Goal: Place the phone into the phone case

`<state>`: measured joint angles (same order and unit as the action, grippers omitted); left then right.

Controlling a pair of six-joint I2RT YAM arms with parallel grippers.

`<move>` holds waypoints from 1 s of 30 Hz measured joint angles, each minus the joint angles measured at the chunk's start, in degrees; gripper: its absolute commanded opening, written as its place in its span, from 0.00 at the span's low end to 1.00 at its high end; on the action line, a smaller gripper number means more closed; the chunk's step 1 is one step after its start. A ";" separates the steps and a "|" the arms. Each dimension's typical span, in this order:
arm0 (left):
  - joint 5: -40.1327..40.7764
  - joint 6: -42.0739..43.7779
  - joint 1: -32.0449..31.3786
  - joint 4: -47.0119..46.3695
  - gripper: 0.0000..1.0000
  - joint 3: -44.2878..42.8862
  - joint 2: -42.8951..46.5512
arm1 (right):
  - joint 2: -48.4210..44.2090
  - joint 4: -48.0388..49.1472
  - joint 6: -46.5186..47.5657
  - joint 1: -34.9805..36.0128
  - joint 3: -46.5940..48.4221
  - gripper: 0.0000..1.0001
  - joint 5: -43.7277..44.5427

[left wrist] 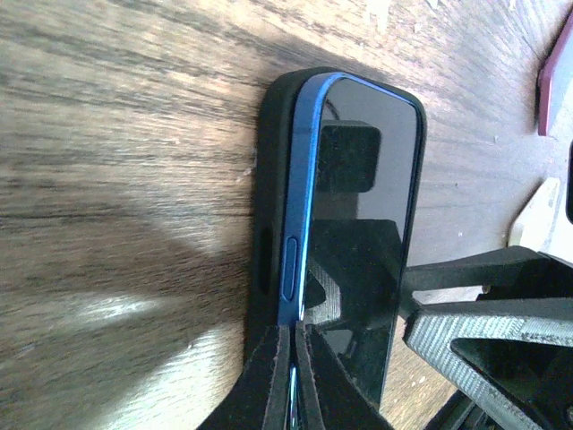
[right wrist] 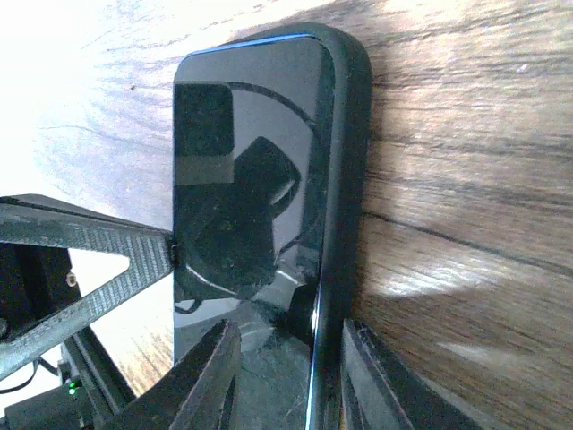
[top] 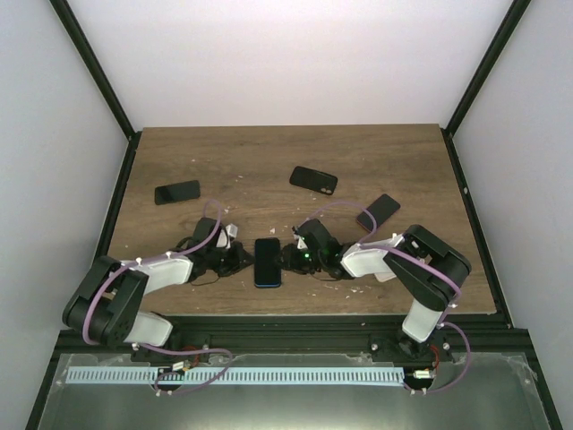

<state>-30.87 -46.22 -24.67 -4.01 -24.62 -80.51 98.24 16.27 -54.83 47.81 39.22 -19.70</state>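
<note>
Phone (top: pixel 267 262) lies flat and screen-up near the front of the wooden table (top: pixel 269 152), between the two arms, sitting partly in the black case (left wrist: pixel 265 179). In the left wrist view its blue side edge, with the long side button, shows above the case wall on that side. In the right wrist view the opposite long side sits down inside the case rim, and only a thin blue line shows along the top end. The left gripper (left wrist: pixel 288 339) has its fingers pressed together with nothing between them, the joined tips resting against the raised blue edge. The right gripper (right wrist: pixel 291 345) has its fingers apart and straddles the cased side: one finger is over the dark screen and the other is outside the case wall. They are not squeezing anything. Each gripper's tip meets the phone at about the middle of its long side. Farther back on the table, well apart from the arms, lie three dark slabs, phones or cases: one at the left (top: pixel 177 192), one near the middle (top: pixel 313 179) and one at the right (top: pixel 378 211).
</note>
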 measured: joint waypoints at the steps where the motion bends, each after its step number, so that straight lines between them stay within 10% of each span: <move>1: 0.24 0.02 -0.02 0.42 0.07 0.04 0.28 | 0.00 0.52 -0.24 0.00 -0.22 0.32 -0.42; 30: 2.62 -2.71 0.42 -0.50 0.08 3.89 4.42 | 0.70 17.94 -8.81 -0.83 -5.62 0.35 -6.71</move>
<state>-28.25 -48.93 -24.25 -4.51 -20.73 -76.09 98.94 34.22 -63.64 46.98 33.61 -26.41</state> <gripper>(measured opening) 0.076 0.349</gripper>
